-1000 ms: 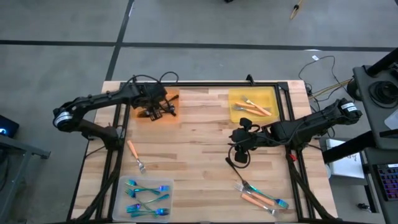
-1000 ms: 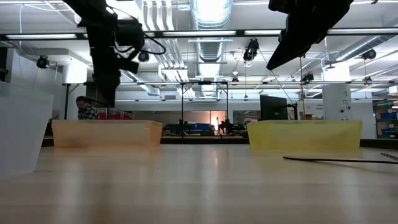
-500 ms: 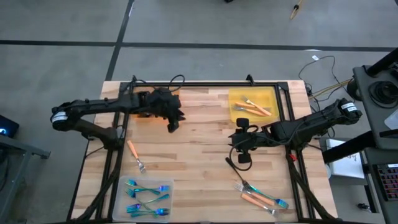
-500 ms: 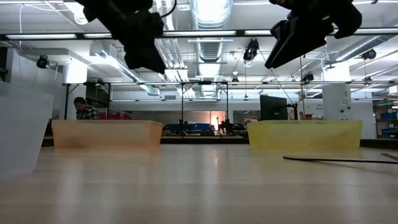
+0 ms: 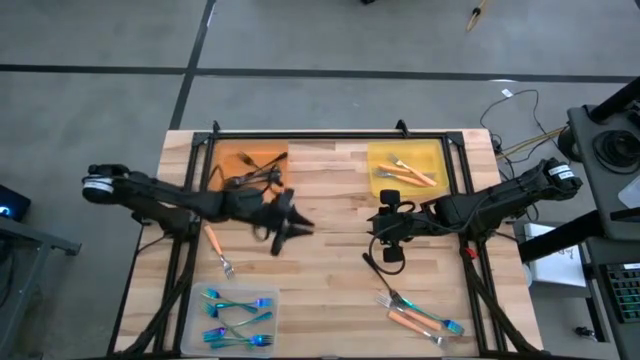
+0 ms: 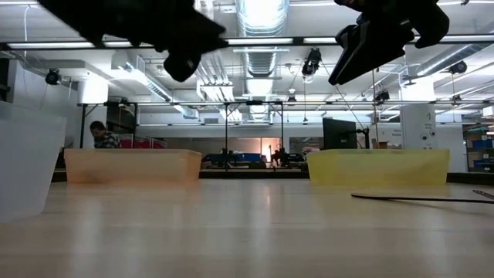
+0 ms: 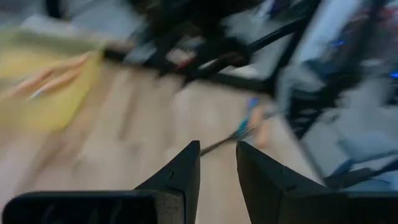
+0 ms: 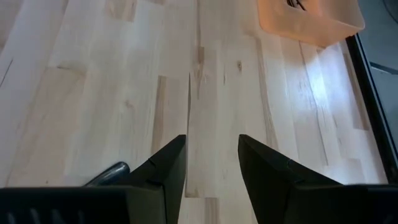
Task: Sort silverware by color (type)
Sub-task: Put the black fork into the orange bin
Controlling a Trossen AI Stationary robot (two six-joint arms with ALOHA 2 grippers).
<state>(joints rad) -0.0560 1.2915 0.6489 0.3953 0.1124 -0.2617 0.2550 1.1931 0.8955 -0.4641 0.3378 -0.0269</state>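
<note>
My left gripper (image 5: 302,226) hangs open over the table's middle, nearly level, with nothing between its fingers (image 7: 217,146). My right gripper (image 5: 381,232) is open too, above the board in front of the yellow tray (image 5: 432,152), also without anything in it (image 8: 212,140). Dark grey silverware (image 5: 250,165) lies in the orange tray (image 5: 228,160). Orange-handled forks (image 5: 405,173) rest in the yellow tray. Blue-teal forks (image 5: 235,315) lie in the clear tray (image 5: 190,330). One orange-handled fork (image 5: 218,250) lies flat on the board at the left.
A mixed pile of orange-handled and teal pieces (image 5: 420,315) lies near the front right corner. A dark slim piece (image 5: 375,264) lies on the board below my right gripper. A black frame (image 5: 330,135) borders the table. A person (image 6: 104,137) sits far behind.
My left gripper has swung from above the orange tray toward the table's middle and near side, tipping up from pointing down to nearly level. Its finger gap looks unchanged. My right gripper has rolled a little in place.
</note>
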